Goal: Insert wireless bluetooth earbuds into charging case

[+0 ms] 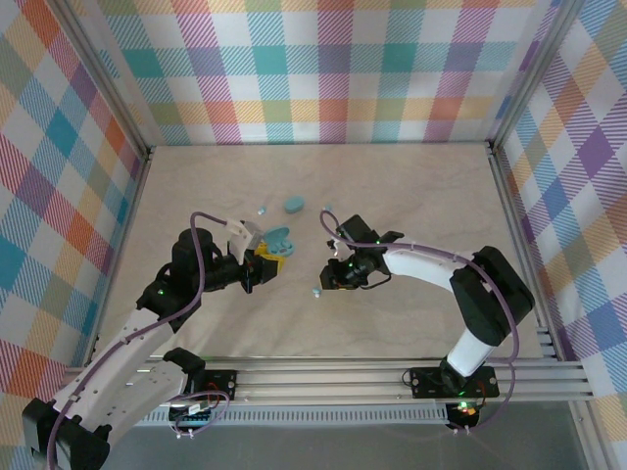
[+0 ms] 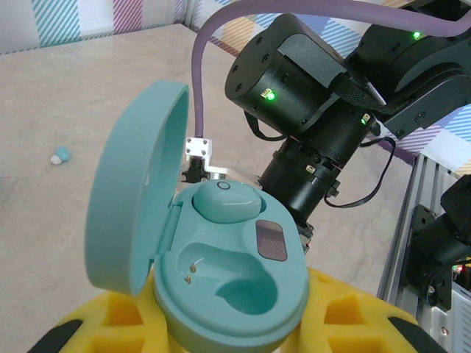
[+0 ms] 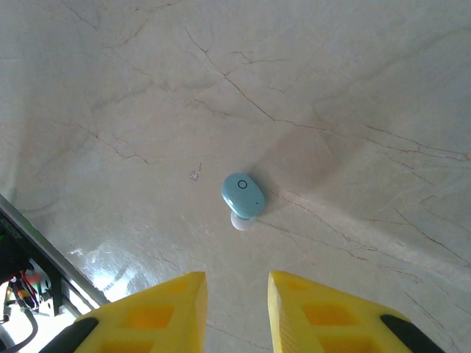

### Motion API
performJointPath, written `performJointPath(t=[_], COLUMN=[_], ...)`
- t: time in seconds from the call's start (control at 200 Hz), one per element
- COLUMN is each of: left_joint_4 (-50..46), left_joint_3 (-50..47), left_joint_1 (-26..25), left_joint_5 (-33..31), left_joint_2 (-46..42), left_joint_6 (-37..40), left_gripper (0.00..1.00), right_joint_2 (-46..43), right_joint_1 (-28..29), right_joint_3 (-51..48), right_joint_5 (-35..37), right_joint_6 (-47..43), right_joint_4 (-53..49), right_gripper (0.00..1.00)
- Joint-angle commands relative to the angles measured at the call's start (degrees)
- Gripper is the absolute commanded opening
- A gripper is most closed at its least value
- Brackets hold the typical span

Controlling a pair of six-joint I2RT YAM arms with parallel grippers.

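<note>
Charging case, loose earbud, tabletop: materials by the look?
Charging case: moulded plastic, likely; matte teal, soft highlights, smooth rounded edges.
Earbud: same-looking smooth teal plastic, with a paler, probably rubbery tip.
Tabletop: marble-patterned, semi-gloss with glare; stone or laminate, cannot tell.

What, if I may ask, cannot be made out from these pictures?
1. Left wrist view: the fingertips of the left pincer, hidden under the open case and cut off by the bottom edge.
2. Top view: the jaws of the right pincer, masked by its own wrist.
3. Top view: the loose earbuds, too small to tell which way they lie.
</note>
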Motion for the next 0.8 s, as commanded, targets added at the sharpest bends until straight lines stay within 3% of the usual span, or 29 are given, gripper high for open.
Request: performJointPath(t=[0.0,0.44,0.795], left_joint_4=[0.6,1.7,1.7], left_joint_3=[-0.4,-0.4,-1.1], left_joint_1=[-0.5,-0.5,-0.4], left_joint_5=[-0.9,-1.1,-1.4], left_joint_2=[-1.0,0.1,-0.6], left_joint_6=[0.9,0.6,0.5], left_gripper=[0.00,0.00,0.00], right_joint_2=[0.5,-4.4,-3.4], right_joint_1=[0.6,0.5,-1.3], right_joint_3=[0.7,0.9,2.0], right_joint_5=[-0.4,3.4,3.9], right_joint_6=[1.1,-0.4,-2.1], right_joint_4=[1.9,0.4,-1.9], right_gripper=[0.29,0.29,0.29])
